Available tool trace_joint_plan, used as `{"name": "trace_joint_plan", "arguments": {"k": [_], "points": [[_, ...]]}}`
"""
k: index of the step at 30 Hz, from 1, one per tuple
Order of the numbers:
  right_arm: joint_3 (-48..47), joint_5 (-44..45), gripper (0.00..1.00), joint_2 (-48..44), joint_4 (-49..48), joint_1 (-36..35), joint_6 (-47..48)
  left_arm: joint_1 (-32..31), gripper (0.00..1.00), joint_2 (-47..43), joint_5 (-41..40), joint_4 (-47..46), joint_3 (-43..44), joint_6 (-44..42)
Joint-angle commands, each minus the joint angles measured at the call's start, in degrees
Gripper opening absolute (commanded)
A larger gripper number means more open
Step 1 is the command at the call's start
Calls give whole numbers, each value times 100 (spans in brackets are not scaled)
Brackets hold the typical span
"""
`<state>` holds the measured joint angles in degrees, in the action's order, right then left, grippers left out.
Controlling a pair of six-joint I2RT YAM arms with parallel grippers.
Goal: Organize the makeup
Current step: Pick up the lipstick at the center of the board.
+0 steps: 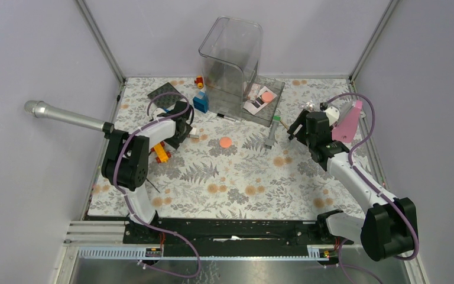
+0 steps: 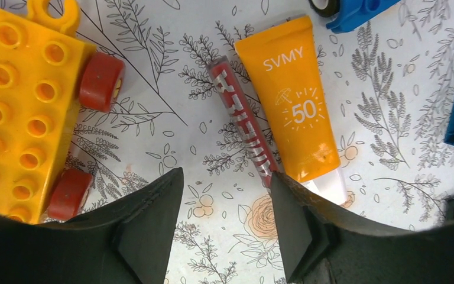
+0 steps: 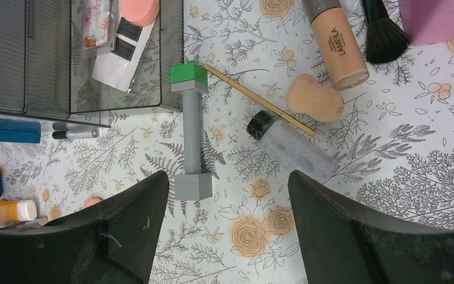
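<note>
In the top view, the organiser (image 1: 230, 56) at twelve o'clock is clear, glossy plastic. The microphone (image 1: 65, 116) at nine o'clock looks like brushed silver metal. The flower-printed table cover (image 1: 236, 177) is matt.

In the left wrist view, the orange tube (image 2: 292, 100) is smooth, shiny plastic and the yellow toy car (image 2: 23, 106) is studded, glossy plastic. In the right wrist view, the beige sponge (image 3: 313, 99) looks matt and soft.

Left pincer (image 2: 226, 175) agape; right pincer (image 3: 227, 175) likewise

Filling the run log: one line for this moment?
left end effector: open, empty, over red tube | right end effector: open, empty, near grey tube | organizer: holds coral disc
</note>
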<state>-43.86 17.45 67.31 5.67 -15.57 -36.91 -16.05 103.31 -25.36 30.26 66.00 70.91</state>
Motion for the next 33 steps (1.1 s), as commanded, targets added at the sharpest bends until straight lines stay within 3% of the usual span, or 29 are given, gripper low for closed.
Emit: {"name": "trace_joint_plan", "arguments": {"k": [1,15,22,27,33], "points": [[46,171,81,-42,-129,30,49,49,62,184,90,-55,216,217],[96,178,81,-104,-128,28,38,110,59,422,102,226,372,327],[78,153,82,-103,-130,28,38,111,32,577,128,335,411,152],[96,184,82,-130,-131,28,35,111,22,541,200,265,252,38],[131,163,82,-186,-130,28,20,104,1,181,451,-197,-219,-383]]}}
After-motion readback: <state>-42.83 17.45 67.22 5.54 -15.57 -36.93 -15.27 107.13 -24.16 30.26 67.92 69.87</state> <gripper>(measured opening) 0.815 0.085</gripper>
